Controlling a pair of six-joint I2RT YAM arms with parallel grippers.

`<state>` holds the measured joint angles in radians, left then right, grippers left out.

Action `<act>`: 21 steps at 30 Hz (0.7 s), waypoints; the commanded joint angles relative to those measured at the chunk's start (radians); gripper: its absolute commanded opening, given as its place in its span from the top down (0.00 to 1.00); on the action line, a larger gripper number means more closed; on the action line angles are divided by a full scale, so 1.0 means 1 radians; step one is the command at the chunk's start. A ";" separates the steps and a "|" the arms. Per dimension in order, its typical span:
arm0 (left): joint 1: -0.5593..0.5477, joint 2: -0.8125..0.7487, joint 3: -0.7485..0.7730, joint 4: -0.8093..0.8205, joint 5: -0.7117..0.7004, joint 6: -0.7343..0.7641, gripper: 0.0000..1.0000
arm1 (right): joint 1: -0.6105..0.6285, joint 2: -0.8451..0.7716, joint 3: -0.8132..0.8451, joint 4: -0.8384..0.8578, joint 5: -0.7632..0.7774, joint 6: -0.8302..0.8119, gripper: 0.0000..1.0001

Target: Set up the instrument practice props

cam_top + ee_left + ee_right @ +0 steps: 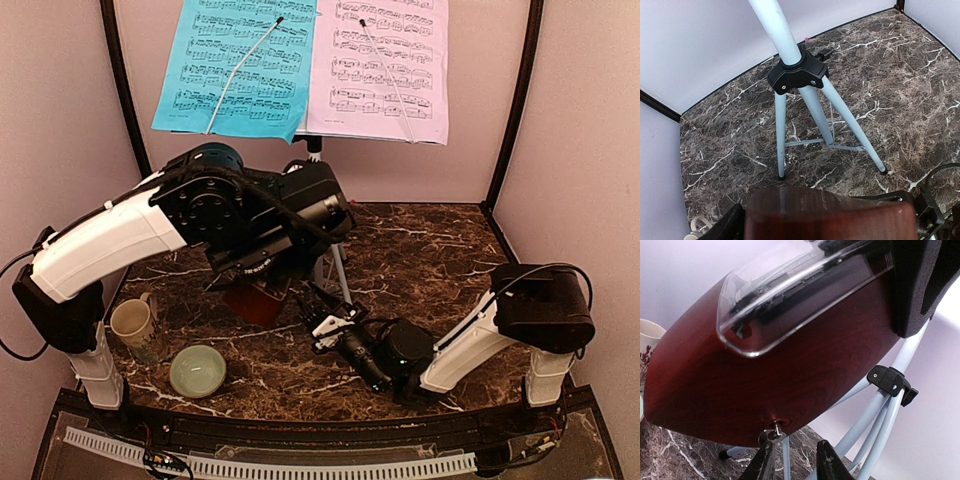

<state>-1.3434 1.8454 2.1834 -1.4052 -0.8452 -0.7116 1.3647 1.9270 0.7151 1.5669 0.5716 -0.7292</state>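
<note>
Top external: your left arm (110, 240) arches in from the left, its left gripper (255, 292) pointing down and clamped on the dark-red metronome (252, 308), just in front of the music stand (336, 268). The stand carries the blue page (240, 70) and the pink page (385, 65). Your right arm (460, 345) lies low, reaching left.

Left wrist: the metronome fills the bottom edge, with the music stand behind it.

Right wrist: the right gripper (794, 465) has its fingers parted just below the metronome's small metal key (772, 432).
</note>
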 commanded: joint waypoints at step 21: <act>0.007 -0.083 -0.012 0.027 -0.075 0.009 1.00 | 0.029 0.032 0.051 0.105 -0.037 0.005 0.70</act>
<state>-1.3373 1.8374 2.1700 -1.3903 -0.8524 -0.7021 1.3827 1.9347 0.7467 1.5669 0.5156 -0.7208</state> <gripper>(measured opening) 0.694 0.289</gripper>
